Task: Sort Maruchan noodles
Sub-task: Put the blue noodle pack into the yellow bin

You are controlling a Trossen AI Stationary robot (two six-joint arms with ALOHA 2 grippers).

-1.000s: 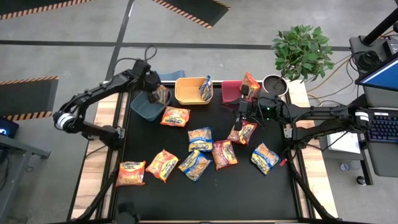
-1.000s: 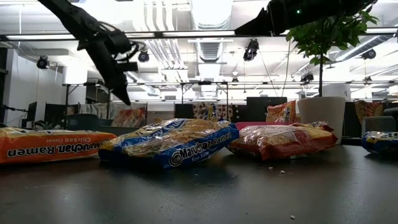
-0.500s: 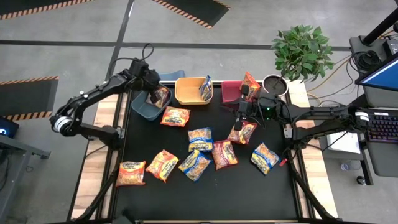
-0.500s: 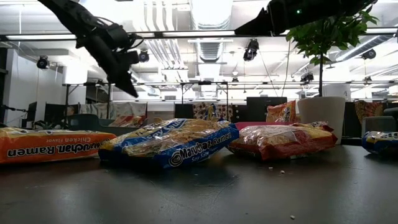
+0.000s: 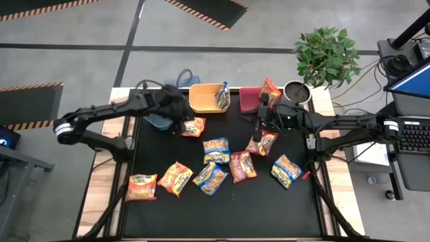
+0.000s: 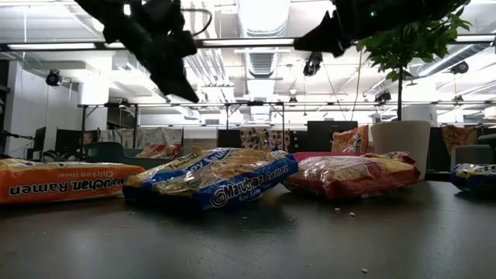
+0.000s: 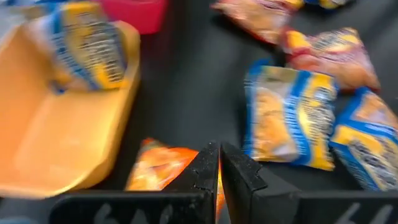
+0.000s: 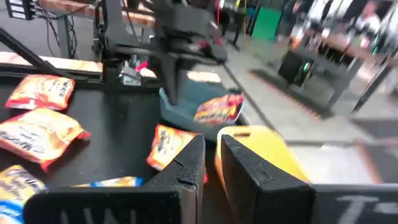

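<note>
Several Maruchan noodle packets lie flat across the black table point(image 5: 161, 215), among them a blue-trimmed one point(image 5: 216, 149) and a red one point(image 5: 262, 142). An orange-trimmed packet point(image 5: 192, 126) point(image 7: 158, 174) lies just near of the yellow bin point(image 5: 205, 101), and a blue-trimmed packet point(image 5: 222, 95) leans in that bin. Another packet point(image 5: 271, 91) leans in the red bin point(image 5: 248, 99), and one point(image 8: 217, 109) lies in the blue bin point(image 5: 156, 122). My left gripper point(image 5: 181, 117) point(image 7: 219, 158) hangs shut and empty above the orange-trimmed packet. My right gripper point(image 5: 259, 124) point(image 8: 211, 155) is held level above the red packet, fingers nearly together with nothing between them.
A potted plant point(image 5: 327, 54) stands at the far right corner. A laptop and keyboard point(image 5: 410, 134) sit beyond the table's right edge. Free black surface lies along the near edge and at the table's left.
My left gripper has swung away from over the blue bin toward the table's right, rising a little, and now hangs over the orange-trimmed packet by the yellow bin. It has stayed shut. The packet in the blue bin has settled lower; no other packet has moved.
</note>
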